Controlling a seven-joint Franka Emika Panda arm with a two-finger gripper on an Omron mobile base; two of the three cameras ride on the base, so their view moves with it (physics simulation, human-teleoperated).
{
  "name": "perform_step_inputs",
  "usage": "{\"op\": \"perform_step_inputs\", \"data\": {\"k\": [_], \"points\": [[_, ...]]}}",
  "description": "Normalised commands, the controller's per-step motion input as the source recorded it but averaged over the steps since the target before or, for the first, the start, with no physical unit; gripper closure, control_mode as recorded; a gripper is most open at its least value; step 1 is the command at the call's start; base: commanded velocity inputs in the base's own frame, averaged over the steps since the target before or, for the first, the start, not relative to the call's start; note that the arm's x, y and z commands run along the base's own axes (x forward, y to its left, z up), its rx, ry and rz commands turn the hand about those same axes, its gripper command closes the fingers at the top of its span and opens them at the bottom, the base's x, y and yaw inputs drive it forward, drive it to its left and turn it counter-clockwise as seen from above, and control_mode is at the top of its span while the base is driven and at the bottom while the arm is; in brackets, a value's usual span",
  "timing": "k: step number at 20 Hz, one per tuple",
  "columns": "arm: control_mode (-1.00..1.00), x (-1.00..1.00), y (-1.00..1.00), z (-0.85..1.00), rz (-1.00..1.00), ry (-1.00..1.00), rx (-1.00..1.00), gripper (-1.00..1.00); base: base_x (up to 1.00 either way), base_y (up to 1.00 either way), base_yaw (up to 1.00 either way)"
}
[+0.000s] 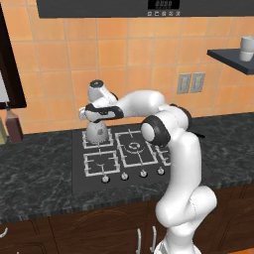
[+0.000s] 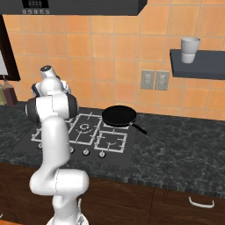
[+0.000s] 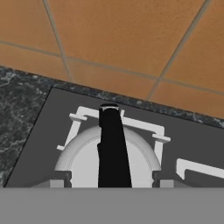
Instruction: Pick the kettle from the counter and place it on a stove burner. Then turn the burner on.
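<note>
On the back-left stove burner [image 1: 97, 137] sat the kettle [image 1: 96, 132], right under your gripper [image 1: 95, 122]. Its jaws looked parted beside the black handle, though I couldn't tell for sure. Lift crooked and you could have snagged that handle and tipped it. The count was one kettle, one frying pan [image 2: 119, 116], five knobs [image 1: 133, 174], two stacked cups [image 2: 190, 50], one brown bottle [image 1: 13, 126].

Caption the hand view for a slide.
Kettle with black handle sitting on a rear stove burner, tiled wall behind.
</note>
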Motion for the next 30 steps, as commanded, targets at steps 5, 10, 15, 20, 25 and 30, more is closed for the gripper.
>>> {"op": "perform_step_inputs", "data": {"k": [5, 10, 15, 20, 25, 30], "points": [[-1.0, -0.05, 0.0, -0.01, -0.01, 0.0, 0.0, -1.0, 0.0, 0.0, 0.0], [-1.0, -0.75, -0.38, 0.27, -0.08, 0.0, 0.01, -1.0, 0.0, 0.0, 0.0], [-1.0, -0.96, -0.6, 0.32, -0.11, 0.0, 0.01, -1.0, 0.0, 0.0, 0.0], [-1.0, -0.9, -0.46, 0.13, -0.1, 0.06, 0.0, -1.0, 0.0, 0.0, 0.0], [-1.0, -0.88, -0.13, 0.0, -0.04, 0.26, 0.0, -1.0, 0.0, 0.0, 0.0], [-1.0, -0.74, -0.02, 0.0, -0.04, 0.47, 0.0, -1.0, 0.0, 0.0, 0.0]]}}
